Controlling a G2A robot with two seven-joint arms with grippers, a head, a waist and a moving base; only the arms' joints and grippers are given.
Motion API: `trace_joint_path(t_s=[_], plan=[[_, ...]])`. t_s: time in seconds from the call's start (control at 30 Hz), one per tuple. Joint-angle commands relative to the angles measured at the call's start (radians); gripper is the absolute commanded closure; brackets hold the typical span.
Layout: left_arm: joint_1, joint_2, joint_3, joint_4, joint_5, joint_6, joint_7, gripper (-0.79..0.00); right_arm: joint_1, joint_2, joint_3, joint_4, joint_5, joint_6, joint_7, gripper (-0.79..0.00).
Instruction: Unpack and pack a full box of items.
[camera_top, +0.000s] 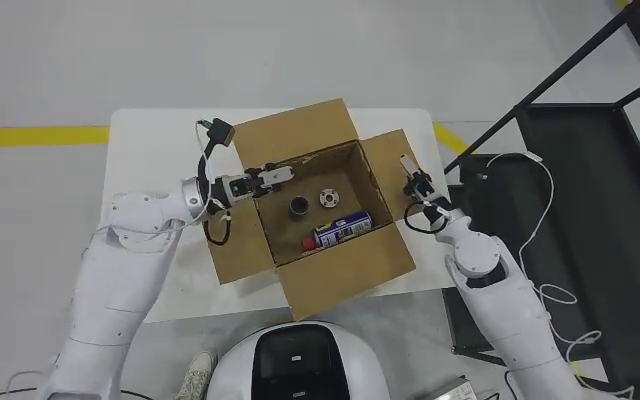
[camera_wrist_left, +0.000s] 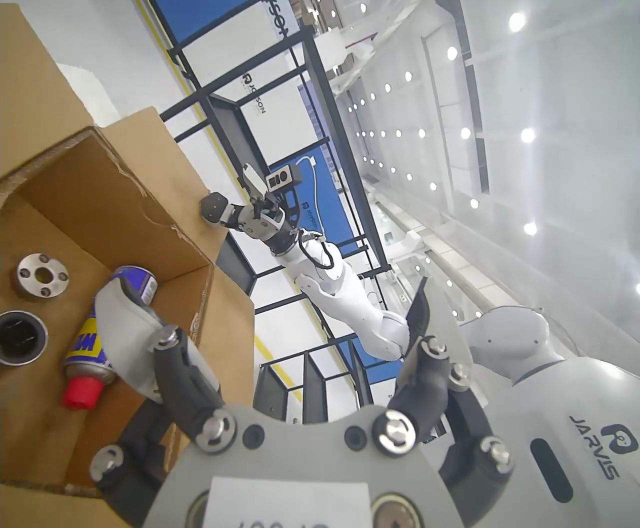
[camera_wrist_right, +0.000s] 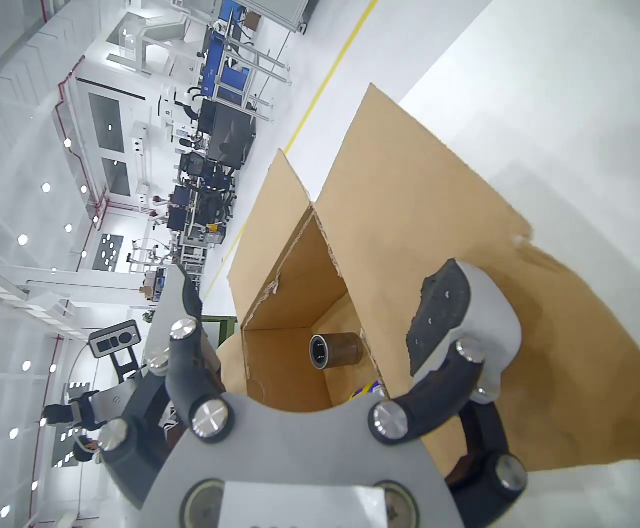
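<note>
Top view: the open cardboard box (camera_top: 345, 268) sits mid-table (camera_top: 140, 135), all four flaps folded out. Inside it, taken from the box centre, a metal flange disc (camera_top: 328, 197) lies at 12 o'clock, a steel bearing sleeve (camera_top: 299, 207) at 9 o'clock and a spray can (camera_top: 341, 231) on its side at 5 o'clock. The left gripper (camera_top: 284, 175) hangs over the box's 10 o'clock rim, while the right gripper (camera_top: 408, 172) sits above the 3 o'clock flap. Left wrist view: the left gripper (camera_wrist_left: 270, 300) has its fingers spread wide and holds nothing. The can (camera_wrist_left: 82, 345), disc (camera_wrist_left: 42, 275) and sleeve (camera_wrist_left: 20, 337) lie on the box floor beyond one finger. Right wrist view: the right gripper (camera_wrist_right: 310, 285) is likewise spread and empty, facing the box mouth, with the sleeve (camera_wrist_right: 335, 351) visible inside. Assessment: unpacking appears to be under way, with three items remaining. The left gripper should draw back left, clear of the box, and leave the sleeve where it lies. The right gripper is best kept off the flap, since pressing it could shift the box.
</note>
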Motion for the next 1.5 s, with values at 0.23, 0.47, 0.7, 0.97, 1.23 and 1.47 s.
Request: trace_joint_path(t_s=[0.23, 0.47, 0.7, 0.97, 1.23, 1.47], plan=[[0.040, 0.031, -0.113, -0.003, 0.036, 0.068, -0.022, -0.785, 0.029, 0.002, -0.007, 0.057, -0.070, 0.038, 0.109, -0.785], [0.061, 0.050, -0.186, 0.021, 0.044, 0.083, -0.017, -0.785, 0.022, 0.000, -0.025, 0.063, -0.050, 0.036, 0.212, -0.785], [0.099, 0.067, -0.255, 0.014, 0.043, 0.087, -0.008, -0.785, -0.032, -0.001, -0.016, 0.007, 0.016, 0.048, 0.271, -0.785], [0.131, 0.083, -0.315, 0.009, 0.021, 0.093, -0.012, -0.785, -0.049, -0.010, -0.056, -0.031, 0.067, 0.060, 0.300, -0.785], [0.137, 0.097, -0.334, 0.044, 0.014, 0.092, -0.058, -0.785, -0.043, -0.015, -0.074, -0.038, 0.048, 0.040, 0.285, -0.785], [0.144, 0.118, -0.411, 0.090, -0.094, 0.062, -0.187, -0.785, -0.095, -0.003, -0.003, -0.154, -0.080, 0.025, 0.228, -0.785]])
